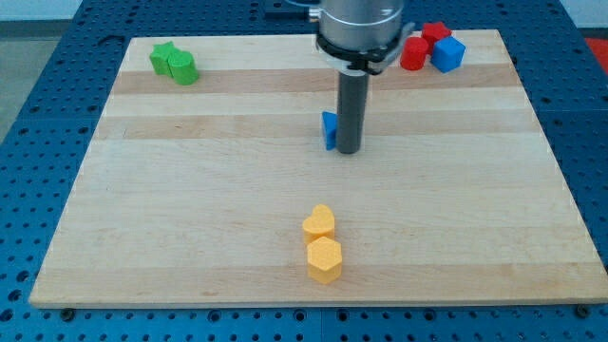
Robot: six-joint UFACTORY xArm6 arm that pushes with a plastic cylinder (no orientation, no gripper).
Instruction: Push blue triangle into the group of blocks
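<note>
The arm ends in a plain dark rod, so it carries no fingers that could be open or closed; its tip (349, 151) rests on the wooden counter (190, 237) a little above the middle of the view. The blue triangle (330, 130) stands just to the view's left of the tip, touching the rod or very nearly so, and partly hidden behind it.

No box, tray or other container holds anything; all eight blocks lie loose on the counter. Up and to the view's right of the tip sits a cluster of three: a red cylinder (413, 54), a second red block (436, 33) whose shape is hard to make out, and a blue cube (448, 54). Far to the tip's upper left are two green blocks touching, a green star (163, 57) and a green cylinder (182, 67). Well below the tip are two yellow blocks touching, a yellow heart (320, 222) above a yellow hexagon (324, 259).
</note>
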